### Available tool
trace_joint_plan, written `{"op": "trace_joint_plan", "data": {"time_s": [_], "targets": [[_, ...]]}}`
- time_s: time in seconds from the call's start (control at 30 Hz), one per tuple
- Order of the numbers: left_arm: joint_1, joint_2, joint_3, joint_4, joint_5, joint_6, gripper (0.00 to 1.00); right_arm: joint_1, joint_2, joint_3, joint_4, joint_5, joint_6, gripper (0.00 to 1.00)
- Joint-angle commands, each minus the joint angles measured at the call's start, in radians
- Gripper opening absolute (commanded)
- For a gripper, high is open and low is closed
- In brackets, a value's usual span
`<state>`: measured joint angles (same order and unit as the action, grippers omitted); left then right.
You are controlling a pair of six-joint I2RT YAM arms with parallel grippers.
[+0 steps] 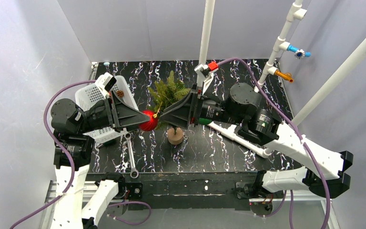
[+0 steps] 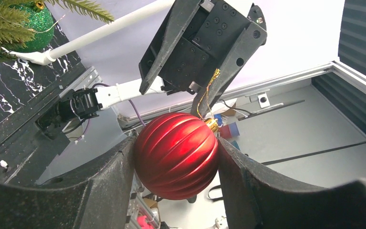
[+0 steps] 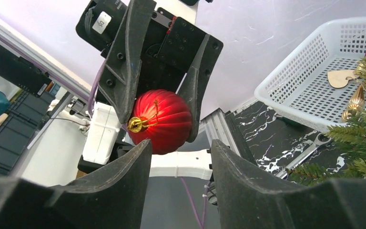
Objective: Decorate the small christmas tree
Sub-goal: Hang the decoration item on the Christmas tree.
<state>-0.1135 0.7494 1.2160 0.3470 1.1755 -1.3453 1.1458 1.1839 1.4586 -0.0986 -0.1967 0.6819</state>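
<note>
Glossy ribbed red bauble [image 2: 176,162] between two grippers, in front of the small christmas tree [image 1: 169,90].
The left gripper [image 1: 139,119] clamps the bauble's sides. The right gripper [image 1: 164,114] faces its gold cap with jaws parted; whether they touch the thin gold thread is unclear. The bushy tree stands mid-table, its trunk partly hidden.

We look down from above and behind the arm bases [image 1: 124,187] onto the whole table [image 1: 209,143]. Our left wrist camera sits close behind its fingers [image 2: 95,191], facing right and upward; our right wrist camera faces left. All three views share the red bauble [image 3: 164,119]. The left wrist view also shows the right gripper [image 2: 171,101], and the right wrist view the left gripper [image 3: 159,125].
</note>
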Motion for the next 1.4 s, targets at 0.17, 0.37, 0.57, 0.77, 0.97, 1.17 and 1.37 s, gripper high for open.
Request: {"op": "trace_joint_plan", "data": {"time_s": [0.17, 0.37, 0.57, 0.77, 0.97, 1.17, 1.37], "targets": [[-0.006, -0.018, -0.007, 0.069, 0.052, 0.011, 0.0, -0.007, 0.013, 0.055, 0.07, 0.003, -0.002, 0.54], [-0.007, -0.023, -0.013, 0.065, 0.05, 0.011, 0.0, -0.008, 0.025, 0.068, 0.085, -0.004, 0.005, 0.51], [-0.009, -0.03, -0.014, 0.058, 0.052, 0.012, 0.0, -0.01, 0.055, 0.09, 0.08, -0.015, 0.009, 0.51], [-0.014, -0.032, -0.01, 0.042, 0.052, 0.021, 0.0, -0.012, 0.065, 0.095, 0.087, -0.024, 0.02, 0.42], [-0.02, -0.027, -0.01, 0.032, 0.052, 0.027, 0.0, -0.013, 0.033, 0.06, 0.14, -0.031, 0.04, 0.39], [-0.022, -0.026, -0.01, 0.022, 0.049, 0.029, 0.0, -0.015, 0.038, 0.074, 0.133, -0.054, 0.051, 0.39], [-0.023, -0.033, -0.006, -0.03, 0.051, 0.06, 0.0, -0.015, 0.057, 0.081, 0.131, -0.089, 0.077, 0.4]]}}
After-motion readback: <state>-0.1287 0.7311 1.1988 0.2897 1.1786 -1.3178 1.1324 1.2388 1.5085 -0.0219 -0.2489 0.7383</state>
